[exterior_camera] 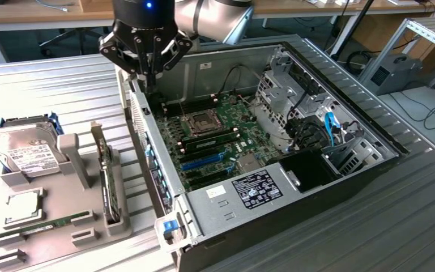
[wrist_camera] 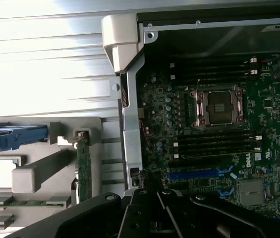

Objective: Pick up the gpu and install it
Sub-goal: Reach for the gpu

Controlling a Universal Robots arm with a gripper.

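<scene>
Black claw [exterior_camera: 149,85] pinched fully shut, gripping nothing, poised above case [exterior_camera: 225,65] wall; gpu [exterior_camera: 109,181] on edge in grey holder [exterior_camera: 70,156], beside case, well apart from claw.

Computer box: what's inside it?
A green circuit board with a square socket, blue slots and cables. The labelled metal cover hides whatever lies underneath.

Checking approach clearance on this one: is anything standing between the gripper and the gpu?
Nothing visible does. The shut gripper hangs over the side wall of the computer case. The gpu stands on edge in the grey holder beside the case, its top edge uncovered.
</scene>
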